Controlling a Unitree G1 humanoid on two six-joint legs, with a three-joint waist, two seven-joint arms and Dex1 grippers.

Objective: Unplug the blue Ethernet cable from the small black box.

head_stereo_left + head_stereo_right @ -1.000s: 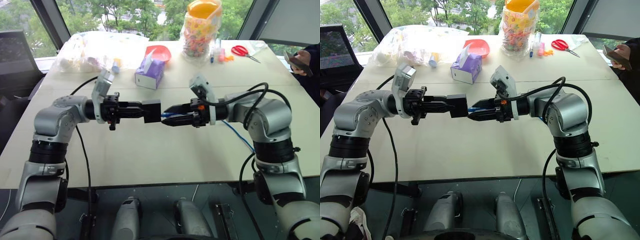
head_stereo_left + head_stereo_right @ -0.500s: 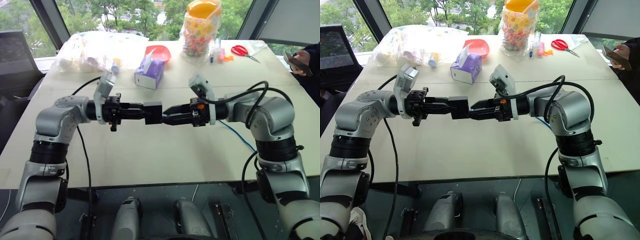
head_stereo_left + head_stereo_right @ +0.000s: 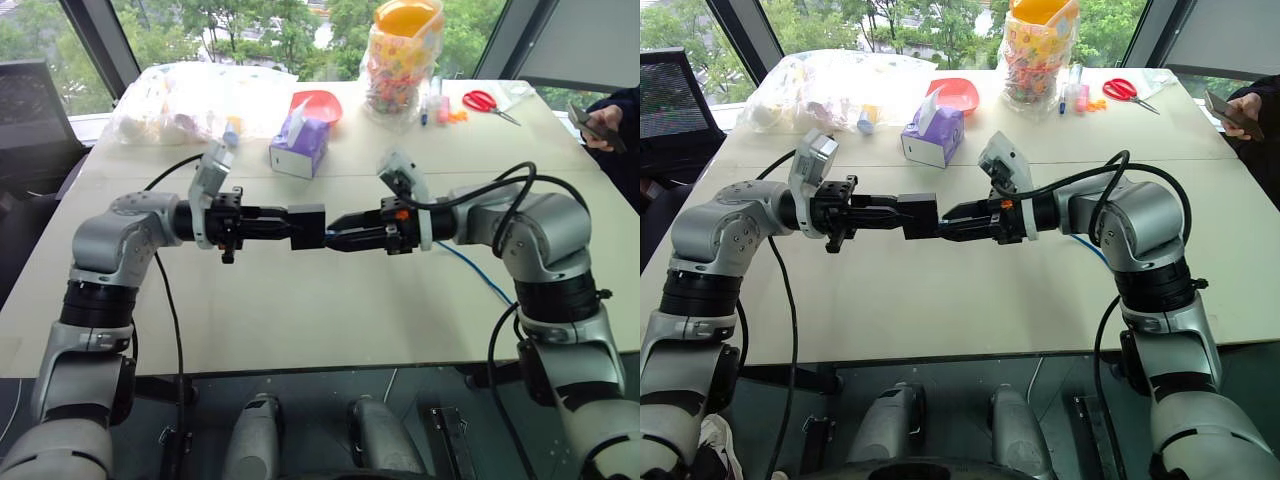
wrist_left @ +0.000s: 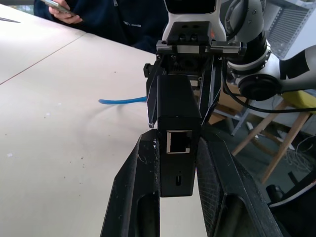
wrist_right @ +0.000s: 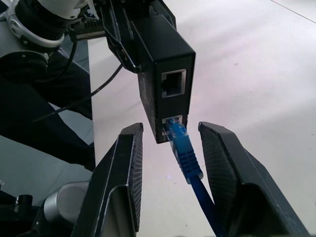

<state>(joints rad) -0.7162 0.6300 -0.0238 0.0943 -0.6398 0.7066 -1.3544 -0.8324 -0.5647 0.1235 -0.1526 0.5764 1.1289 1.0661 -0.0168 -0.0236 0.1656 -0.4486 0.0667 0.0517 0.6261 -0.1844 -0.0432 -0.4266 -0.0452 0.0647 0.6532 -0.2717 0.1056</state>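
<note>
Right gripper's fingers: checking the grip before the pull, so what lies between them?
The blue Ethernet cable, its plug in the small black box, with a gap on each side, as the right wrist view shows.

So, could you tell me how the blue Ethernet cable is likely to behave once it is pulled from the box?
Probably floppy: the blue Ethernet cable trails loosely over the table. Its moulded plug boot looks stiffer, so that is likely the better place to grip. It seems thin and light, and may sag once free of the small black box held by the left gripper.
</note>
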